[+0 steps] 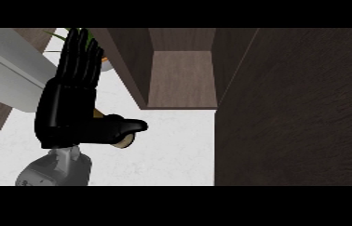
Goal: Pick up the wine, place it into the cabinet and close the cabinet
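At the far middle of the counter (pixel 175 150) stands one dark wood-grain cabinet (pixel 182 76), its single compartment open toward the viewer. The compartment is a plain box: a flat brown floor panel, two upright side walls and a back wall, all with a fine streaked grain, and no object shows inside it. To the right, one broad dark panel (pixel 285 109) of the same grain fills the view from far to near; it looks like the cabinet's door swung open, though its hinge cannot be made out. The counter is white with a faint mottled, stone-like texture.

On the left, one hand shows: the left hand (pixel 65 113), black and glossy, on a grey forearm (pixel 58 169) that comes in from the near edge. Its fingers are straight and point away to the far side, while the thumb juts right. Below the thumb a small tan rounded shape (pixel 125 142) peeks out, touching the hand; whether this is the wine cannot be told, and no bottle is otherwise visible. Behind the fingers, at the far left, lie a pale grey slab (pixel 21 76) and a few green leaves (pixel 62 34). The right hand is out of view.
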Available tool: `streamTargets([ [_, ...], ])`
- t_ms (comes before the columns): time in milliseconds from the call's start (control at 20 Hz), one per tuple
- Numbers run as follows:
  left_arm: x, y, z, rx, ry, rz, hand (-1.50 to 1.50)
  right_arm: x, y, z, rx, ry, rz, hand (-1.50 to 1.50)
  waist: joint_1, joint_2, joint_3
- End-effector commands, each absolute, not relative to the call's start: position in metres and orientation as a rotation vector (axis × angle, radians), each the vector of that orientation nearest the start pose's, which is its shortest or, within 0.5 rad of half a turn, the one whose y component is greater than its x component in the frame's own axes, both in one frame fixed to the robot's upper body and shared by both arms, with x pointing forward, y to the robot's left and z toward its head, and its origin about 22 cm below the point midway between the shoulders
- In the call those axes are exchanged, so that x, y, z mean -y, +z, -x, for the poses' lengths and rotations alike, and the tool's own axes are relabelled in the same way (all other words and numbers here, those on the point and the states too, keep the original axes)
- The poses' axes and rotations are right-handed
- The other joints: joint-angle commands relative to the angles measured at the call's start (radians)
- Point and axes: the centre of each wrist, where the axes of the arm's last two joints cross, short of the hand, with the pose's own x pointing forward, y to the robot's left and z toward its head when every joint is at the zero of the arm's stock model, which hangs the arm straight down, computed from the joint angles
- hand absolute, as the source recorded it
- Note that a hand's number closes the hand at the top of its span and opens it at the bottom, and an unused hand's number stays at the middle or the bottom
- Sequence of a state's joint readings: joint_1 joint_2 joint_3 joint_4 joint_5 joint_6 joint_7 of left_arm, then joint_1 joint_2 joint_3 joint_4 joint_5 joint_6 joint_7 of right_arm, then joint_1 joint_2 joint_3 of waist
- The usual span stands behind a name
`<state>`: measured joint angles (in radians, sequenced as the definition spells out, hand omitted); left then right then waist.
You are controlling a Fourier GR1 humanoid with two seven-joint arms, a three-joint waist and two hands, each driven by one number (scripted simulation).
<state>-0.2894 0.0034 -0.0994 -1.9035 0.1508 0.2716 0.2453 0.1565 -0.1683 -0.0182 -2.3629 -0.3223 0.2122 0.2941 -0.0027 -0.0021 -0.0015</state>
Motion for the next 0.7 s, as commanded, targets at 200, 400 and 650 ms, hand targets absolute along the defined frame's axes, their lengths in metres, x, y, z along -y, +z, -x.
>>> streamTargets([
  [200, -0.179, 0.143, -0.266, 1.88, 0.162, 0.227, -1.5, 0.258, 0.152, -0.156, 1.912, 0.241, -0.254, -1.5, -0.001, 0.002, 0.002],
  [400, -0.169, 0.139, -0.254, 1.859, 0.172, 0.212, -1.5, 0.253, 0.163, -0.163, 1.899, 0.249, -0.275, -1.5, 0.002, 0.002, 0.002],
  [650, -0.169, 0.136, -0.264, 1.854, 0.172, 0.16, -1.5, 0.249, 0.159, -0.157, 1.914, 0.236, -0.282, -1.5, -0.001, 0.002, 0.002],
])
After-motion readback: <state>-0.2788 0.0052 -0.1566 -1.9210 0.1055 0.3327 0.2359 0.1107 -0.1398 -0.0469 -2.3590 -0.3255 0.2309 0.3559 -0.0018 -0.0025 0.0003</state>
